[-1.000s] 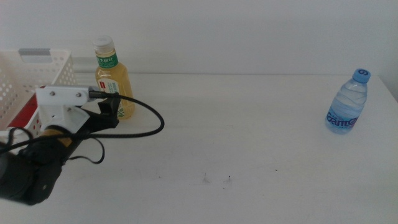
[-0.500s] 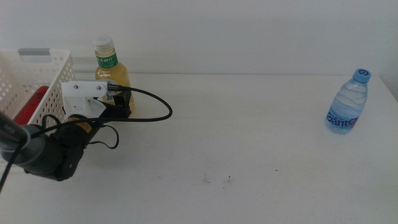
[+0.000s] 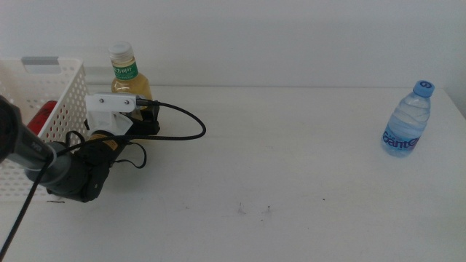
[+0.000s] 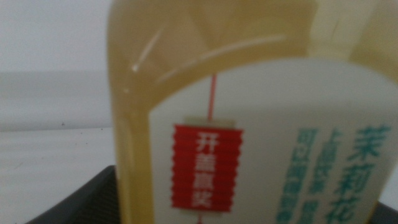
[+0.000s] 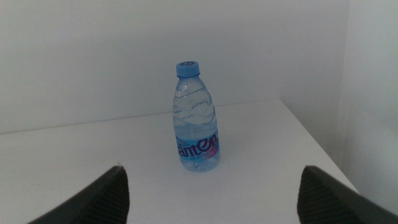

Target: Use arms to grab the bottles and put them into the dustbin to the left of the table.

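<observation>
Two bottles stand on the table (image 3: 291, 160), yellow tea bottle (image 3: 131, 80) upper left beside the dustbin (image 3: 44, 94), left gripper (image 3: 145, 120) spread around it, water bottle (image 3: 406, 120) far right, right gripper (image 5: 211, 193) wide open.

L arm (image 3: 69, 171) reaches in low from the left, white wrist block up, L gripper (image 3: 145, 120) fwd. R gripper (image 5: 214, 193) waits, jaws wide apart.

black arm (image 3: 69, 171), white housing block (image 3: 111, 110) (boxy), looping black cable (image 3: 182, 135)
</observation>
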Tool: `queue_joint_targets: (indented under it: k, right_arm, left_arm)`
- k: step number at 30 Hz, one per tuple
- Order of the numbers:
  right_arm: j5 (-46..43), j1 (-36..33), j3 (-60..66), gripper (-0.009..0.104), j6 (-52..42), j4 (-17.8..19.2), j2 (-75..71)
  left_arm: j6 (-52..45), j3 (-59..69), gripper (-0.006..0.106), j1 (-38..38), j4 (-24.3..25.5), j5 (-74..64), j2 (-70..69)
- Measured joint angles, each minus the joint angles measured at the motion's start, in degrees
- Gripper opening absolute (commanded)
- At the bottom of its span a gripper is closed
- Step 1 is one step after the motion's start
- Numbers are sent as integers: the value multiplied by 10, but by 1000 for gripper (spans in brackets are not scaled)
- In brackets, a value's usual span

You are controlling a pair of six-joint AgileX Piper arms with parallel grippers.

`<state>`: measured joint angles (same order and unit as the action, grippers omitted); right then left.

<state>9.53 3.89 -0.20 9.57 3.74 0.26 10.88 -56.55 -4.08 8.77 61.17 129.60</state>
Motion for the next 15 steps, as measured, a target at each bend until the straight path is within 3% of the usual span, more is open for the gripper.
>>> queue_joint_targets:
  k: [4, 6, 15]
  right_arm:
    - [0, 0, 0, 92, 0, 0, 0]
    - [0, 0, 0, 92, 0, 0, 0]
    - [0, 0, 0, 92, 0, 0, 0]
  left_arm:
    - [-6, -7, 92, 0, 0, -3, 3]
    - [-6, -10, 85, 0, 0, -4, 3]
    - [4, 7, 24, 1, 45, -35, -28]
